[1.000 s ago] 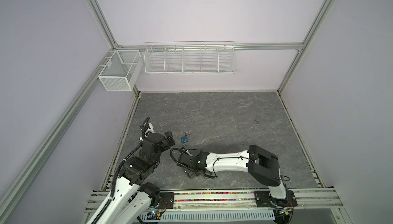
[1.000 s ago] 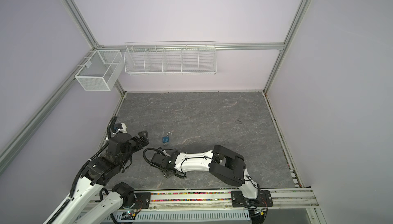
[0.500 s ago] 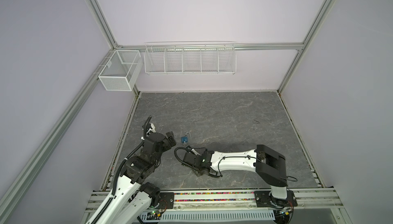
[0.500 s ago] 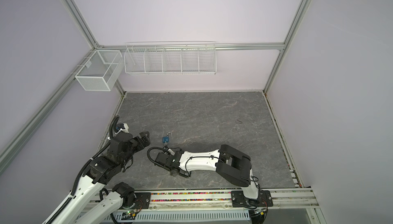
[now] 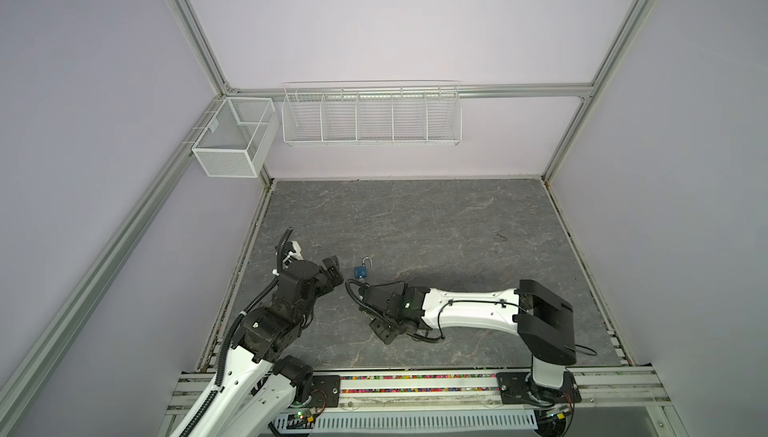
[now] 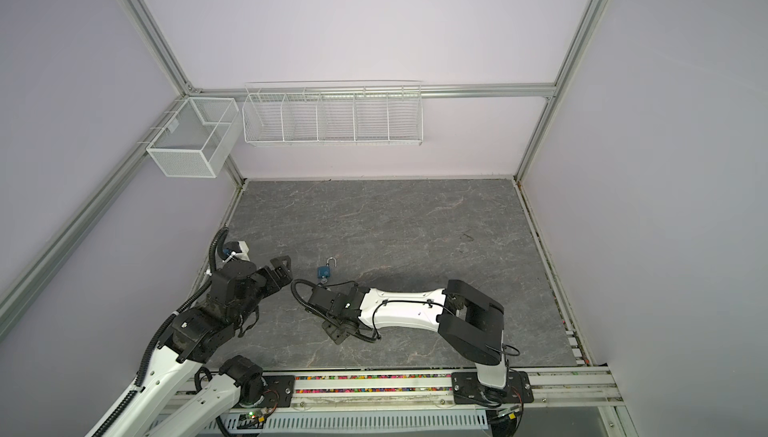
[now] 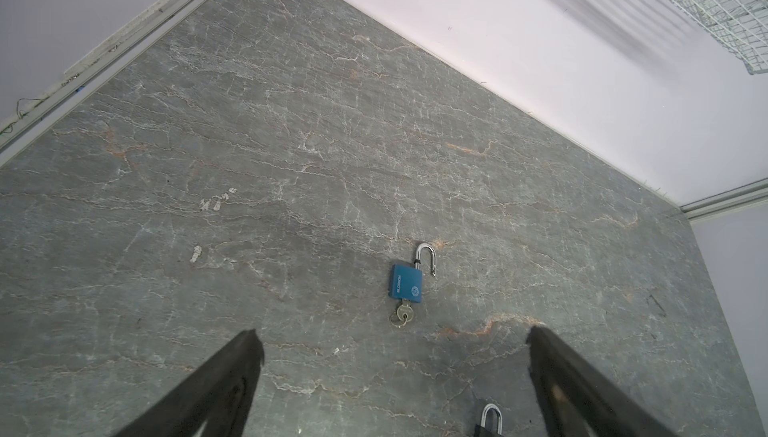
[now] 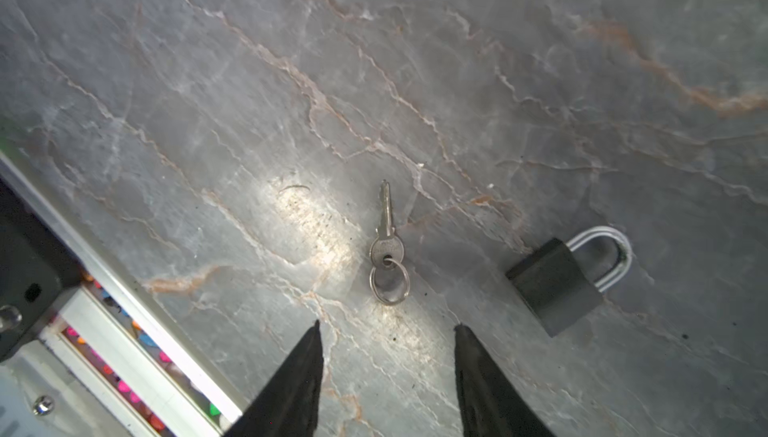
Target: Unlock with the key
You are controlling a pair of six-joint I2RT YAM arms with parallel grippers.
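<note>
A black padlock (image 8: 552,285) with its shackle shut lies on the grey stone floor. A loose silver key (image 8: 386,231) on a small ring lies beside it. My right gripper (image 8: 386,327) hovers low just short of the key's ring, open, with nothing between its fingers. In both top views that gripper (image 5: 384,331) (image 6: 338,333) points down at the floor. A blue padlock (image 7: 406,283) (image 5: 360,271) lies farther back with its shackle sprung open and a key in its base. My left gripper (image 7: 392,335) (image 5: 334,277) is wide open and empty, short of the blue padlock.
The black padlock (image 7: 490,420) also shows near the left gripper's right finger. The front rail (image 8: 137,331) with coloured bits runs close to the right gripper. A mesh box (image 5: 232,140) and a wire rack (image 5: 370,113) hang on the back walls.
The right gripper's jaws have narrowed, and its arm has shifted a little to the right and toward the back. The left arm has barely moved.
</note>
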